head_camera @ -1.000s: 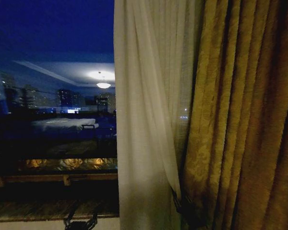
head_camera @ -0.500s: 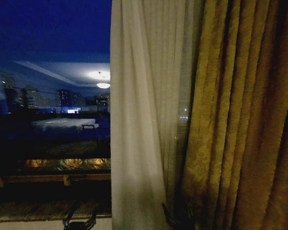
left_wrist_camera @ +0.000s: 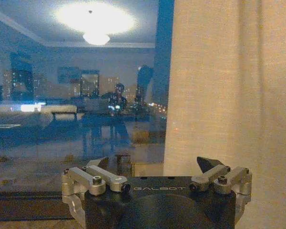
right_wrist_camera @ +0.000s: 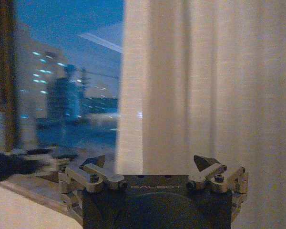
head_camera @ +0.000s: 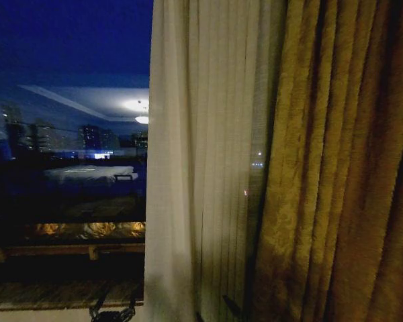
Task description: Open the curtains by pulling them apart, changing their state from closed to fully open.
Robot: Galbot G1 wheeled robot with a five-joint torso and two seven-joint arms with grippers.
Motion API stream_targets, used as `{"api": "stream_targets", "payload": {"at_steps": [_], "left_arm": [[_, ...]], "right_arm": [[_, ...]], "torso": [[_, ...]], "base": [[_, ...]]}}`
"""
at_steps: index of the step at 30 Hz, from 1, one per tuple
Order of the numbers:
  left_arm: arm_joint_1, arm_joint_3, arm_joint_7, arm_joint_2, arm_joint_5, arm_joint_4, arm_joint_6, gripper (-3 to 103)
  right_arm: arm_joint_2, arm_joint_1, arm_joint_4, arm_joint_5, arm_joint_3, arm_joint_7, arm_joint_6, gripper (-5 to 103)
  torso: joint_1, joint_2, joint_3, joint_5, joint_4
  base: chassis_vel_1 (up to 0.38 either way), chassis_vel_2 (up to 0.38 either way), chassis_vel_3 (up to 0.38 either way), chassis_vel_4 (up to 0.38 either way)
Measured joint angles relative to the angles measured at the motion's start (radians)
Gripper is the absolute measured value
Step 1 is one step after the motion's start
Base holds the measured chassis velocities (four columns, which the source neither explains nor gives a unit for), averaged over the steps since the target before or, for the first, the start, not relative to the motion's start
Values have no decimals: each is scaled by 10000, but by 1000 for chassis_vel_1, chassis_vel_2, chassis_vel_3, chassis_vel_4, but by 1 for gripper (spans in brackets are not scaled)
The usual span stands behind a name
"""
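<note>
The sheer cream curtain (head_camera: 201,168) hangs straight in many pleats at the middle of the head view, with bare window glass to its left. My right gripper (head_camera: 215,312) sits low at the bottom edge in front of the curtain's foot. The right wrist view shows this right gripper (right_wrist_camera: 150,162) open and empty, facing the curtain (right_wrist_camera: 205,86). My left gripper (head_camera: 111,314) is low by the sill, left of the curtain's edge. From the wrist, the left gripper (left_wrist_camera: 152,164) is open with nothing in it, the curtain (left_wrist_camera: 229,95) just beside it.
A thick golden-brown patterned drape (head_camera: 342,168) hangs to the right of the sheer panel. The dark window (head_camera: 67,134) shows a night skyline and a reflected ceiling lamp. A stone sill (head_camera: 54,294) runs along the bottom left.
The right gripper has dropped lower and no longer bunches the sheer curtain toward the drape. The fabric has swung back left and hangs straight. The left gripper has barely moved.
</note>
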State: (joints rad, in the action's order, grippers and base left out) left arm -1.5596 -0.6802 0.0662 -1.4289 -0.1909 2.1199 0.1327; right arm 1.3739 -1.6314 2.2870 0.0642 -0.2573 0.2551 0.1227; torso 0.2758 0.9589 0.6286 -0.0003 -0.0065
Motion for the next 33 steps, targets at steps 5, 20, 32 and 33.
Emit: {"api": "stream_targets", "payload": {"at_steps": [5,20,32,33], "left_arm": [[-25,-64,-6,-13,7,-90,-52,100],[-6,-88,-83,-55,-30,-139,-62,100],[63,-81,-67,-57,-4,-243,-45,100],[63,-81,-67,-57,-4,-243,-45,100]], "right_arm": [[0,533,-578,-416,739,-386,-144,100],[1,1315,-1348,-1124,154,-2707,-435,100],[0,1423,-1461,-1345,192,-2657,-559,100],[0,1423,-1461,-1345,192,-2657,-559,100]], "torso": [[0,0,0,1,-1],[0,0,1,1,-1],[0,-1,1,3,-2],[0,-1,1,3,-2]], "base": [[0,0,0,0],[0,0,0,0],[77,71,-71,-74],[171,160,-174,-170]]}}
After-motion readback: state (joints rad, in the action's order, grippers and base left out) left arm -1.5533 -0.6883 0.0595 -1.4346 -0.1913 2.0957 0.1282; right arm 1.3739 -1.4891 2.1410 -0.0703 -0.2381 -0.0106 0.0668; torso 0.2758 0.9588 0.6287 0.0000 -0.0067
